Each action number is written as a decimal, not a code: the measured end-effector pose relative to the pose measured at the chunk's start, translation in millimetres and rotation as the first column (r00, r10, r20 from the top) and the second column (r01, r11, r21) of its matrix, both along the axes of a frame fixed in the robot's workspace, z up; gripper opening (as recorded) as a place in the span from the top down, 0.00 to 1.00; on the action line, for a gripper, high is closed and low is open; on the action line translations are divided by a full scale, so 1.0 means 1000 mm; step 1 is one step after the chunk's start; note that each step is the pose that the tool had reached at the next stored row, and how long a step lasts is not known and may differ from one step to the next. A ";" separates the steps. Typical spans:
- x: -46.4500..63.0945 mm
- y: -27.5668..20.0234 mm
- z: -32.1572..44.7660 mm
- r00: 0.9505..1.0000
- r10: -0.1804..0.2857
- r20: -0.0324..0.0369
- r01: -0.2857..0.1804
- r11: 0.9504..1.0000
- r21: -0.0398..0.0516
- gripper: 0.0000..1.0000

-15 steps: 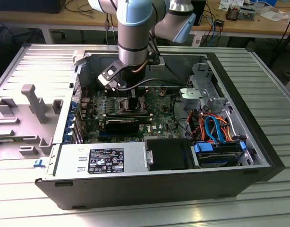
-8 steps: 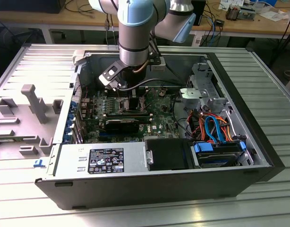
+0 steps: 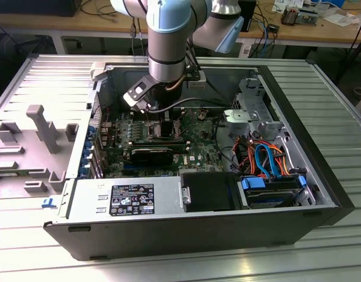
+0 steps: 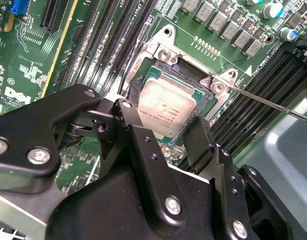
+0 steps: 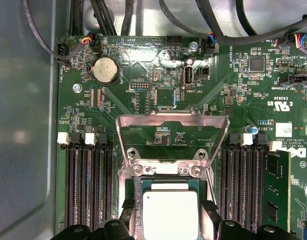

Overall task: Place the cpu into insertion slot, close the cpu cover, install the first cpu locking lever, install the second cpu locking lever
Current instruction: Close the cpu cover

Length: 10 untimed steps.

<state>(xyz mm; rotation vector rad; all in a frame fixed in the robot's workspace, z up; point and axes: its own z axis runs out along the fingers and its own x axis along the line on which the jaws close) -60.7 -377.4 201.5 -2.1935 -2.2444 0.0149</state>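
Observation:
In both wrist views the cpu, a silver-topped square chip, lies level within the insertion slot, whose silver rim shows around it. My gripper straddles the chip, one black finger beside each opposite edge, part open. Beyond the slot the cpu cover, a silver window frame, stands swung open on its hinge. A thin wire locking lever sticks out free beside the slot. In the exterior view the gripper reaches down into the open computer case over the green motherboard.
Black memory slots flank the socket on both sides, one holding a green module. A coin battery and black cables lie past the cover. The case holds a power supply and a drive bay with orange and blue cables.

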 end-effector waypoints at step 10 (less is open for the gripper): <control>0.000 0.0029 -0.0001 1.000 -0.001 0.000 0.001 1.000 0.000 0.38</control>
